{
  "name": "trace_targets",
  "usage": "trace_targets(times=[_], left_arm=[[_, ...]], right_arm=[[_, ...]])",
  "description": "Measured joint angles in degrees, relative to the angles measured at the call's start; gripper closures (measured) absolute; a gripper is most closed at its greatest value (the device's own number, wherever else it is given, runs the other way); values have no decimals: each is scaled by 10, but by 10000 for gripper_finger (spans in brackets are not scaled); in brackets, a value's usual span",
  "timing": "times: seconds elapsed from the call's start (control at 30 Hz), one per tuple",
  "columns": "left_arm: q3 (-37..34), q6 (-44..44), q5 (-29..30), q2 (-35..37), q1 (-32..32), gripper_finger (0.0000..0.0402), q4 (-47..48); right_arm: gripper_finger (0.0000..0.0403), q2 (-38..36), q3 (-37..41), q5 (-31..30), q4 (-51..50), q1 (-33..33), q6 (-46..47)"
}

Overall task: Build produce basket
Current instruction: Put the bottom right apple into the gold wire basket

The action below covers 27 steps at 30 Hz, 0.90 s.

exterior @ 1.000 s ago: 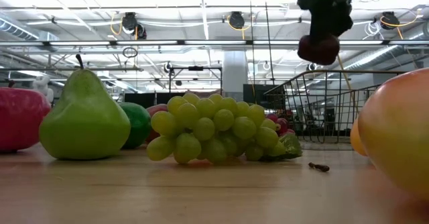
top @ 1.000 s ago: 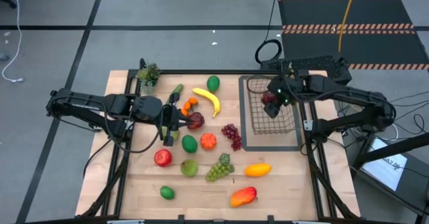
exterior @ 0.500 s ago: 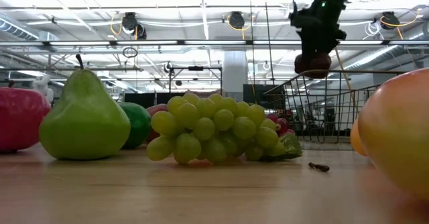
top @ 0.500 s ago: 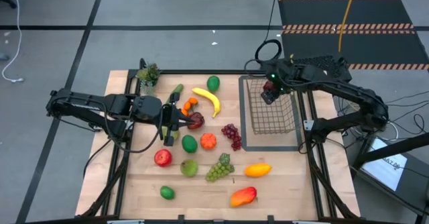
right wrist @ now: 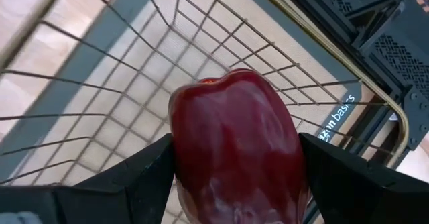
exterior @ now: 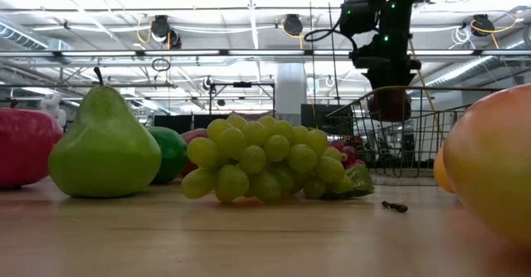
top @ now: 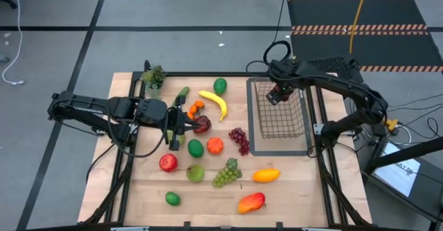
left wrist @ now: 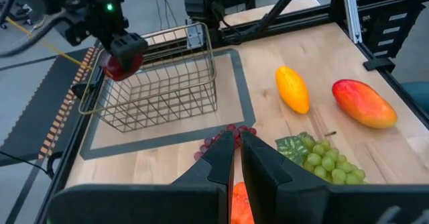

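Green grapes point(exterior: 265, 161) lie on the wooden counter point(top: 208, 189), with a pear point(exterior: 104, 148) beside them. Farther back, the left arm reaches high across the counter, its left pincer point(top: 181, 124) clenched with nothing in it, above scattered produce well clear of the basket point(top: 280, 117). Over the basket's far end the right arm bends down; its right pincer point(top: 277, 95) grasps a dark red apple point(right wrist: 234, 143) above the mesh.

Dark red apple point(right wrist: 234, 147) hangs over the wire basket point(top: 280, 117) (far end).
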<state>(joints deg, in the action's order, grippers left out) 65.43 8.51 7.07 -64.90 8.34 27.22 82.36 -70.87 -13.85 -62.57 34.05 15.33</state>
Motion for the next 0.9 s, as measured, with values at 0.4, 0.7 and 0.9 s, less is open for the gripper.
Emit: trace_targets(times=[0.4,0.7,0.9], left_arm=[[0,0,0,0,0,371,2],[0,2,0,0,0,371,5],[0,3,0,0,0,371,5]], right_arm=[[113,37,0,-26,-2,9,-6],[113,37,4,-29,-7,12,-10],[113,38,44,-29,19,12,-1]])
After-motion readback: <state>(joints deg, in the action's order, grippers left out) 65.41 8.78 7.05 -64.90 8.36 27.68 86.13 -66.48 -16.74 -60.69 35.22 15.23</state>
